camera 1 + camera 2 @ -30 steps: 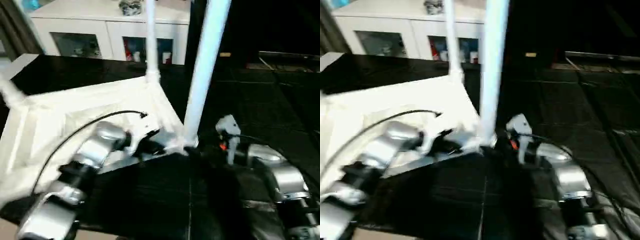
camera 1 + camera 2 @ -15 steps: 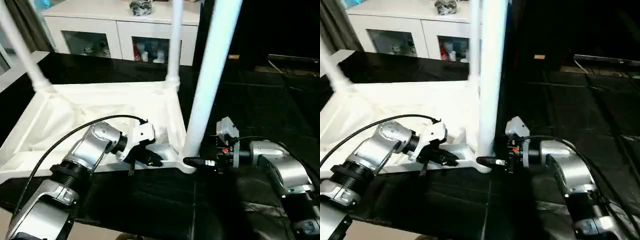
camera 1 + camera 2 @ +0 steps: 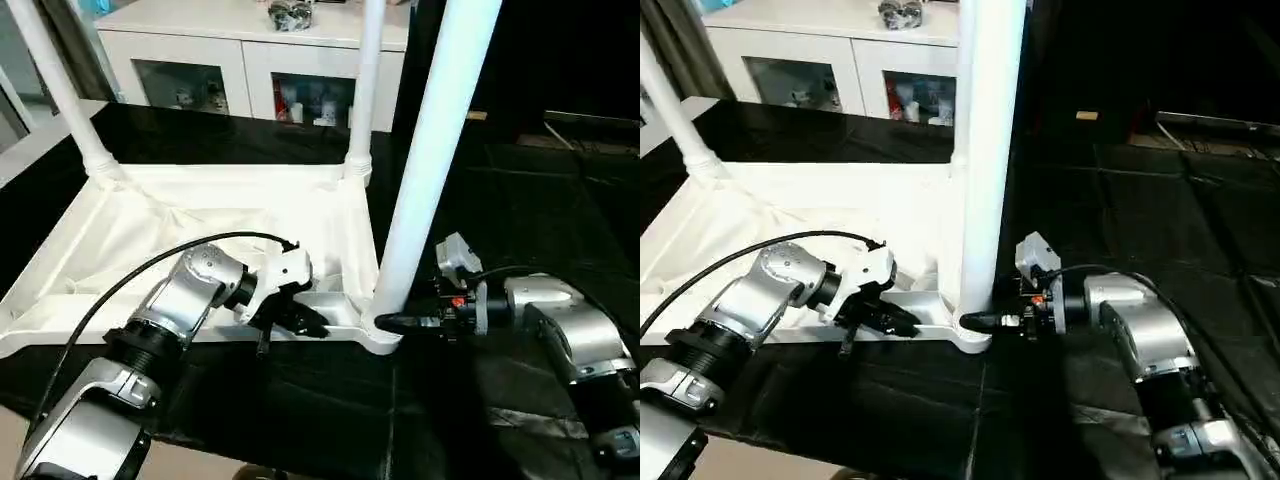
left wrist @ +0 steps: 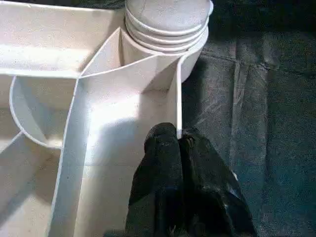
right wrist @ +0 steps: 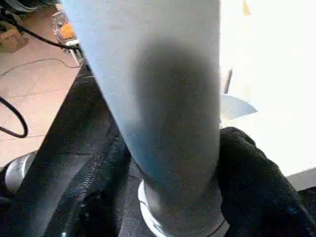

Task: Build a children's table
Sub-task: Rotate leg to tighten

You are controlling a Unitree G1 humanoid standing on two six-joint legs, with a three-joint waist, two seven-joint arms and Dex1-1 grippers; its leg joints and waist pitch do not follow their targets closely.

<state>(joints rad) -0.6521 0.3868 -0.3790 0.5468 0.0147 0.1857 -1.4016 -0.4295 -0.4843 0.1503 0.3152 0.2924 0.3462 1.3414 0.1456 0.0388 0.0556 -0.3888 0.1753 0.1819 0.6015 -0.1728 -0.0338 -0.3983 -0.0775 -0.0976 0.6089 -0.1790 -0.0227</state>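
The white table top [image 3: 190, 225] lies upside down on a black surface, ribbed underside up. Three white legs stand in its corner sockets: far left leg [image 3: 55, 85], far right leg [image 3: 365, 80] and the near right leg [image 3: 430, 150]. My left gripper [image 3: 305, 322] is shut on the top's thin near rim [image 4: 175, 98], close to the near right socket [image 4: 168, 29]. My right gripper [image 3: 392, 322] is shut around the base of the near right leg [image 5: 163, 113], one black finger [image 5: 254, 187] on each side.
A white glass-door cabinet [image 3: 250, 60] stands behind the work. A black cable [image 3: 130, 285] loops over my left forearm. The black cover [image 3: 520, 200] stretches to the right of the top, and the surface's near edge [image 3: 200, 455] is close below my arms.
The whole picture has shifted and steadied, so the camera moved. Both grippers keep their holds, and the top and legs show no clear move of their own.
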